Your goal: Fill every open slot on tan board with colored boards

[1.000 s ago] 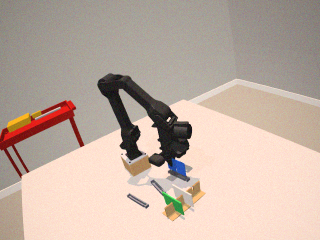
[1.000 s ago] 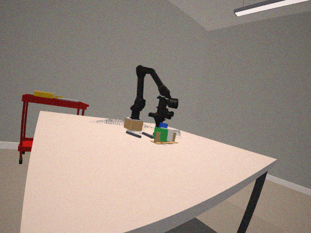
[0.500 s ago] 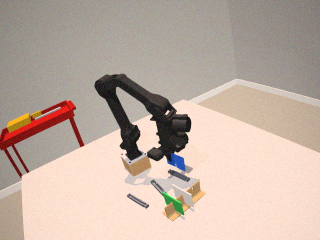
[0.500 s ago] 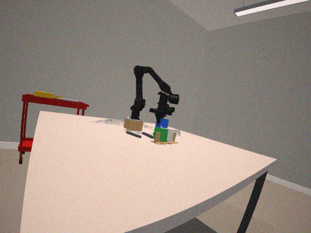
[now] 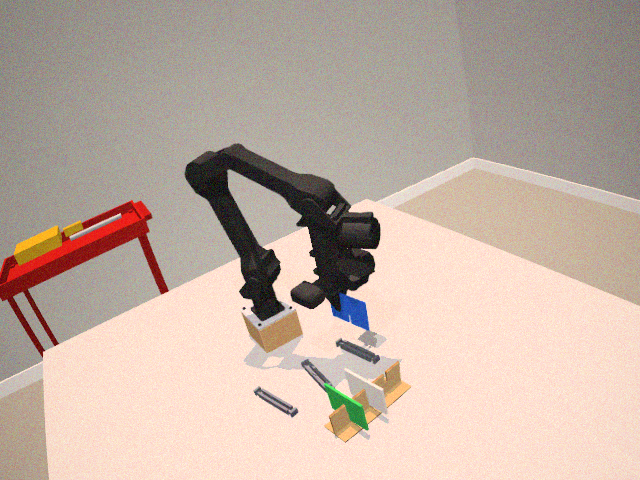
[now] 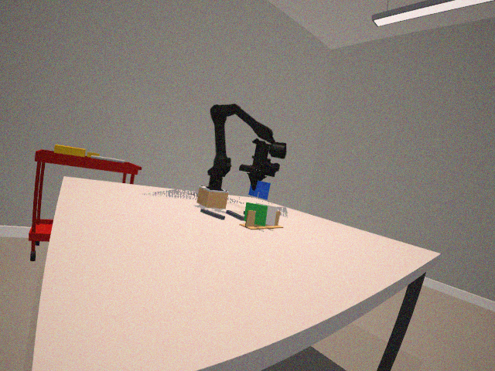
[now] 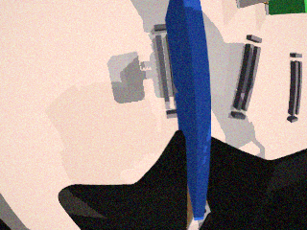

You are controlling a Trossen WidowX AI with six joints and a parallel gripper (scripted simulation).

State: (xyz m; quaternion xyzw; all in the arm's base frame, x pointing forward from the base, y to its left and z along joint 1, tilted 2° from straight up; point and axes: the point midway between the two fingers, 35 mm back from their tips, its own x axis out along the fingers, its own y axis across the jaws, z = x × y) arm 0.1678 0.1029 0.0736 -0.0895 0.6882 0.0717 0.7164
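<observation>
- Table (image 5: pixel 465 335) (image 6: pixel 199 279) (image 7: pixel 48 48) of pale pink was overhung by a black jointed arm (image 5: pixel 263 170) (image 6: pixel 220 135).
- The standing tan slotted board (image 5: pixel 394 374) (image 6: pixel 250 218) was crossed by a rectangular green board (image 5: pixel 346 405) (image 6: pixel 257 214) (image 7: pixel 288 6) and a rectangular white board (image 5: pixel 366 390) (image 6: pixel 273 216); one end slot was left unfilled.
- A flat blue board (image 5: pixel 356 310) (image 6: pixel 261 189) (image 7: pixel 194 86) was held upright, notch down, above the slim dark-gray holder (image 5: pixel 356 350) (image 7: pixel 165 72), apart from the tan board.
- The black gripper's (image 5: pixel 338 308) (image 6: pixel 254 187) (image 7: pixel 197 136) jaws were clenched on the blue board.

Blue board (image 5: pixel 351 311) (image 6: pixel 260 190) (image 7: pixel 194 77): upright, notch down, aloft | green (image 5: pixel 346 405) (image 6: pixel 255 214) (image 7: pixel 287 6), white boards (image 5: pixel 365 388) (image 6: pixel 273 216): upright, seemingly slotted crosswise in tan board (image 5: pixel 397 391) (image 6: pixel 261 226)
</observation>
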